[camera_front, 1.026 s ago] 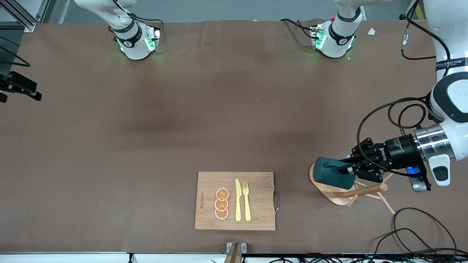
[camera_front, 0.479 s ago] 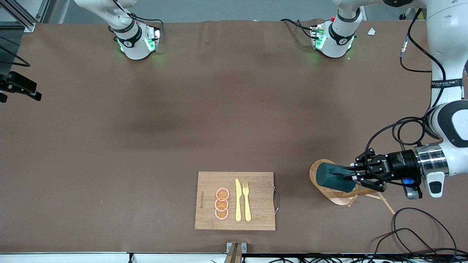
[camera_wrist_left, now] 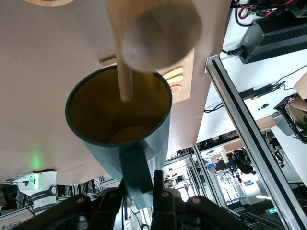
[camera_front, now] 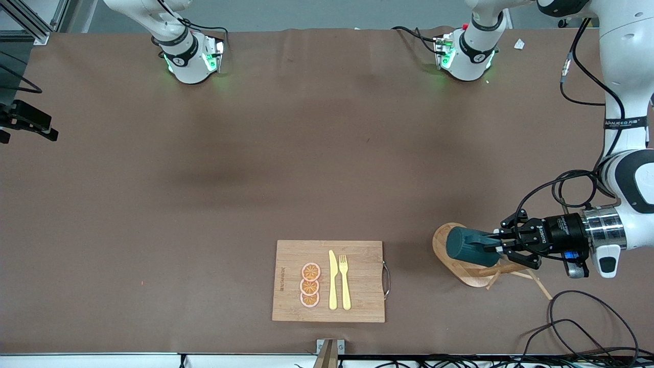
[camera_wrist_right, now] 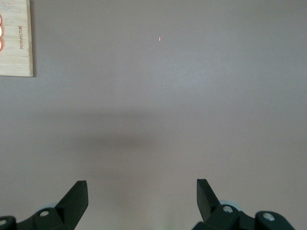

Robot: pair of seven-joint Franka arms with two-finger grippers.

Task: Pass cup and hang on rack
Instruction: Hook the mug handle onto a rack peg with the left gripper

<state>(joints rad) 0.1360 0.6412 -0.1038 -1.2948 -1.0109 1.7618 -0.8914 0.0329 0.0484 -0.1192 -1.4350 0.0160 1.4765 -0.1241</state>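
My left gripper [camera_front: 496, 247] is shut on the handle of the dark teal cup [camera_front: 469, 247] and holds it on its side over the wooden rack [camera_front: 465, 276], at the left arm's end of the table. In the left wrist view the cup [camera_wrist_left: 120, 129] shows its tan inside, its handle [camera_wrist_left: 136, 167] clamped in the left gripper [camera_wrist_left: 139, 187]. A thin peg [camera_wrist_left: 123, 72] of the rack reaches into the cup's mouth below the thick post's tip [camera_wrist_left: 158, 36]. My right gripper [camera_wrist_right: 141, 196] is open and empty over bare table; it is at the far left edge of the front view.
A bamboo cutting board [camera_front: 357, 281] with a yellow knife, a fork and orange slices lies near the front camera's edge; its corner shows in the right wrist view [camera_wrist_right: 14, 43]. Loose black cables [camera_front: 577, 317] lie near the rack.
My left gripper has come down with the cup over the rack and shifted a little toward the left arm's end. The tip of the rack's post is now hidden under the gripper.
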